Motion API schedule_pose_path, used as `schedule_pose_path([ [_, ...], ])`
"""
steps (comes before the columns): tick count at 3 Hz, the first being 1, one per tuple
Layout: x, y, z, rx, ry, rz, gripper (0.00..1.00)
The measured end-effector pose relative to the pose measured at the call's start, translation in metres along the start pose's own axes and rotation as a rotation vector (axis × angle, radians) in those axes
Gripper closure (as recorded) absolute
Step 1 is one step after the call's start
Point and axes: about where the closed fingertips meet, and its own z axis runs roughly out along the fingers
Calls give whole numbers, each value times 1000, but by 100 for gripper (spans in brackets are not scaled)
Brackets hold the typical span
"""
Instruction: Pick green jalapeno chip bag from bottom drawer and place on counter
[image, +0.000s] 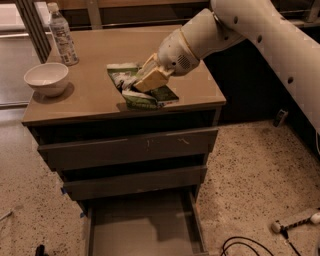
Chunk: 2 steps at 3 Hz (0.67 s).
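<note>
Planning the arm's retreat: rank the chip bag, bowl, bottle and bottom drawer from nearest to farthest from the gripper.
The gripper is over the counter, front middle.
1. chip bag, directly under it.
2. bowl and bottle, left in view; too close to call.
3. bottom drawer, open, down by the floor.

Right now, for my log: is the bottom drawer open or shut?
Open: the bottom drawer is pulled out, floor showing. The gripper is at the green jalapeno chip bag over the counter.
</note>
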Motion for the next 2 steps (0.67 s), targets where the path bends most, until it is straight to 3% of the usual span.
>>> schedule_pose_path([
  [2, 3, -69, 10, 50, -47, -23, 100],
])
